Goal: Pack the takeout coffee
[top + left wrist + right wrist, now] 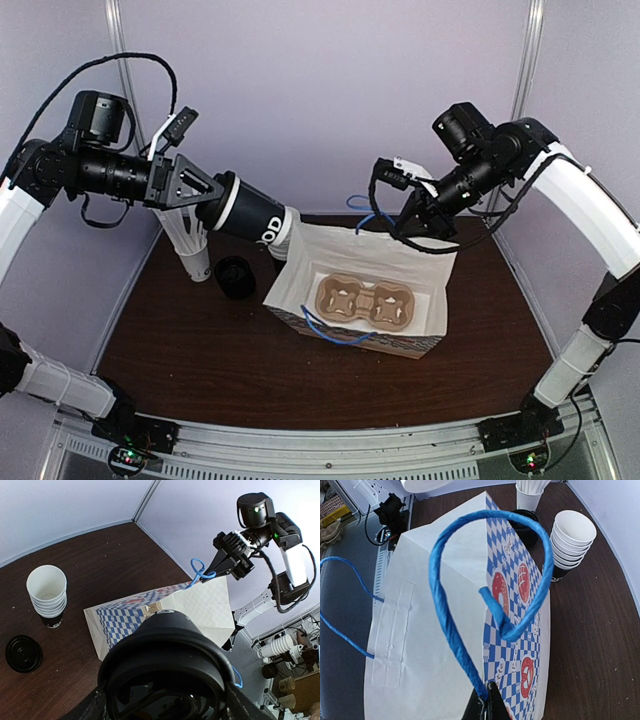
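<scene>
My left gripper (232, 205) is shut on the takeout coffee (257, 222), a black and white paper cup with a black dome lid. It holds the cup on its side in the air, at the left rim of the open paper bag (425, 262). In the left wrist view the lid of the coffee (165, 645) fills the bottom, between my left gripper (165, 702). My right gripper (402, 222) is shut on the bag's far blue handle (445, 615) and holds it up; it shows in the right wrist view (487, 706). A cardboard cup carrier (365, 300) lies inside the bag.
A stack of lidless white cups (46, 592) and a loose black lid (236, 277) stand on the brown table left of the bag. A white cup of sticks (530, 490) is beyond them. The bag's near handle (335, 332) hangs free.
</scene>
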`<action>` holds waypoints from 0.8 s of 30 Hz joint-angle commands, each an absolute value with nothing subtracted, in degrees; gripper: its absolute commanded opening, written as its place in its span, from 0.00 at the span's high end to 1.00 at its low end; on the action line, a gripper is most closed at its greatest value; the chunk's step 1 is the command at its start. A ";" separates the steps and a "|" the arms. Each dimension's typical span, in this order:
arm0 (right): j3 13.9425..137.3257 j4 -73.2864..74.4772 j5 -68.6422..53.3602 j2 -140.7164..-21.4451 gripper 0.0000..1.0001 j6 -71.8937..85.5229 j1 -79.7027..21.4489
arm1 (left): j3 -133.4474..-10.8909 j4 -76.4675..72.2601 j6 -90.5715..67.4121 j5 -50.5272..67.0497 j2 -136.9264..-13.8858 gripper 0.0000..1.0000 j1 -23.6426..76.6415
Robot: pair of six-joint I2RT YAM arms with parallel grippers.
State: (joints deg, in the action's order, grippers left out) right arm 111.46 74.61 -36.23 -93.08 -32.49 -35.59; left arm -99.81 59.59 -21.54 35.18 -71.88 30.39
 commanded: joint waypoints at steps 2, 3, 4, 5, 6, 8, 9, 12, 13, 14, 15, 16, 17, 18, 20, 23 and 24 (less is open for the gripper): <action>108.96 71.18 -42.35 -89.23 1.00 -30.39 -36.21 | -98.97 55.90 -20.77 36.05 -71.74 0.47 32.61; 108.50 71.05 -42.75 -89.01 1.00 -30.14 -36.61 | -98.76 55.65 -20.63 36.17 -71.81 0.48 33.24; 108.03 71.03 -43.10 -88.84 1.00 -29.96 -36.89 | -98.60 55.30 -20.50 36.01 -71.75 0.48 33.87; 107.49 70.96 -43.66 -88.71 1.00 -29.83 -37.47 | -98.23 54.86 -20.48 35.77 -71.64 0.48 34.77; 106.71 70.70 -44.10 -88.41 1.00 -29.66 -37.93 | -97.69 54.43 -20.48 35.69 -71.44 0.48 35.37; 104.68 70.00 -44.38 -87.53 1.00 -29.47 -38.92 | -96.57 53.65 -20.29 34.95 -70.89 0.48 36.54; 103.66 69.63 -44.45 -87.01 1.00 -29.33 -39.42 | -95.78 52.96 -20.23 34.59 -70.52 0.48 37.01; 101.48 69.20 -45.18 -85.52 1.00 -29.21 -40.88 | -93.53 52.21 -20.07 33.62 -69.40 0.48 37.85; 100.89 69.00 -45.21 -85.03 1.00 -29.18 -41.30 | -92.91 52.21 -19.97 33.09 -69.11 0.49 38.00; 100.67 68.77 -44.34 -84.58 1.00 -29.11 -41.57 | -92.45 52.21 -19.83 32.40 -68.82 0.49 38.05; 100.77 68.59 -43.54 -84.41 1.00 -29.22 -41.65 | -92.09 52.21 -19.72 31.71 -68.56 0.49 38.06; 101.18 68.44 -41.68 -84.38 1.00 -29.31 -41.66 | -91.89 52.25 -19.50 31.11 -68.46 0.49 38.06; 101.82 68.40 -40.07 -84.44 1.00 -29.62 -41.57 | -91.85 52.21 -19.31 30.49 -68.31 0.49 38.06; 102.39 68.39 -38.30 -84.58 1.00 -30.04 -41.52 | -91.97 52.22 -19.11 30.02 -68.23 0.49 38.06; 103.69 68.46 -35.25 -85.06 1.00 -31.03 -41.20 | -92.31 52.21 -18.78 29.23 -68.21 0.49 38.06; 105.25 68.23 -32.69 -85.81 1.00 -32.33 -39.32 | -92.76 52.32 -18.43 28.09 -67.93 0.50 38.06; 105.68 68.02 -32.59 -86.13 1.00 -32.48 -38.48 | -92.78 52.34 -18.35 27.80 -67.79 0.50 38.06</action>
